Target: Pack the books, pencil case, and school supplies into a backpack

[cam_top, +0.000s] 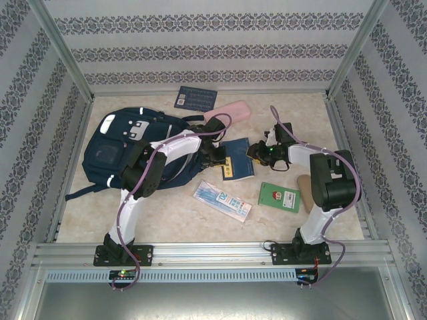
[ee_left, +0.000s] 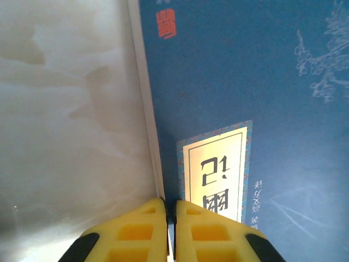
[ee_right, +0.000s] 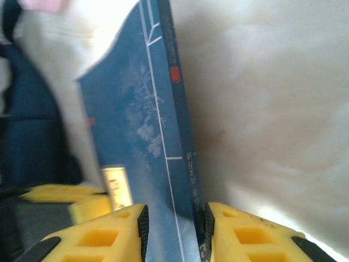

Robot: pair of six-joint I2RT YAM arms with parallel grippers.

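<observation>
A dark blue book [cam_top: 237, 160] with a cream title label lies mid-table, held from one side. My left gripper [cam_top: 217, 157] is shut on its left edge; in the left wrist view the yellow fingers [ee_left: 147, 229] pinch the cover edge of the book [ee_left: 245, 82]. My right gripper [cam_top: 256, 155] is closing on the spine side, with the book [ee_right: 142, 120] filling the gap between its pads. The navy backpack [cam_top: 127, 150] lies at the left. The pink pencil case [cam_top: 230, 110] is behind the book. The school supplies packet [cam_top: 222, 201] lies in front of it.
A second dark blue book [cam_top: 195, 99] lies by the back wall. A small green book [cam_top: 279, 197] sits front right, and a tan flat object [cam_top: 303, 181] is partly hidden under the right arm. Patterned walls enclose the table on three sides.
</observation>
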